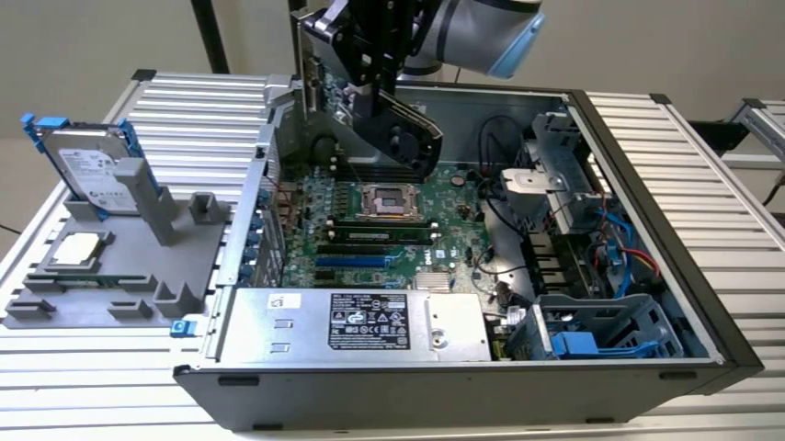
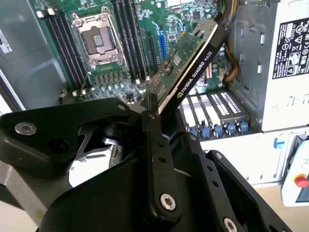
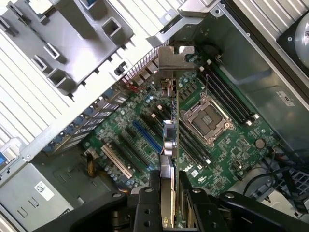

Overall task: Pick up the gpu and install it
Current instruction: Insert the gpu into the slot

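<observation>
The gpu [image 1: 411,138] is a thin card with a black cooler face and a green board back. My gripper [image 1: 368,87] is shut on it and holds it tilted in the air over the open computer case [image 1: 638,193]. In the second wrist view the gpu [image 2: 188,72] sticks out from between my fingers [image 2: 153,126], above the green motherboard [image 2: 169,19]. In the first wrist view the gpu [image 3: 170,140] shows edge-on, its silver end bracket [image 3: 175,58] pointing toward the case's rear wall, with the gripper [image 3: 166,191] clamped on its near end.
The motherboard [image 1: 460,230] carries an empty CPU socket [image 1: 390,196] and a blue slot [image 1: 356,260]. A power supply [image 1: 356,322] fills the case's near side. In the exterior view's left, a grey fixture [image 1: 110,276] holds a hard drive [image 1: 86,165] and a square CPU chip [image 1: 76,248].
</observation>
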`<state>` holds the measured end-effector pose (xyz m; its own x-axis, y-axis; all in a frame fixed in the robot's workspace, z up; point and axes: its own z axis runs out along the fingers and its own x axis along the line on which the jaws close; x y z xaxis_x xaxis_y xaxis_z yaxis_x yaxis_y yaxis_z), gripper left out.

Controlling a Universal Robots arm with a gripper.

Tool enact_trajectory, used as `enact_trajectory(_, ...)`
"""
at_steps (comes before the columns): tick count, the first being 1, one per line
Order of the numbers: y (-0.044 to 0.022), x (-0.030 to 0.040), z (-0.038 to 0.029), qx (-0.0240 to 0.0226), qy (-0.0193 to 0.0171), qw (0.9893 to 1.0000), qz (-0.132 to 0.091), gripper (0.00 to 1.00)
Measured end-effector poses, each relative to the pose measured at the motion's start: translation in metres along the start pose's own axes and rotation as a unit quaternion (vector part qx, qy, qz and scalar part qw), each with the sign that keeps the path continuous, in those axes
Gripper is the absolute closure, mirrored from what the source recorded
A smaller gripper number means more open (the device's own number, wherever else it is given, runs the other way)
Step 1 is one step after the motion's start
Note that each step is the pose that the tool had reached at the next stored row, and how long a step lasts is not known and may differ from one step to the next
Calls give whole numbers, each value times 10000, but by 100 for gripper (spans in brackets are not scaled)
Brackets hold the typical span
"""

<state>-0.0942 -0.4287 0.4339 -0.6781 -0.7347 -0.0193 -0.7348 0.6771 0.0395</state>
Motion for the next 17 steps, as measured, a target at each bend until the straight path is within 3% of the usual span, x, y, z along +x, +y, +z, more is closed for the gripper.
enact_trajectory(17,0,0,0,-7,14,9994,-358,100)
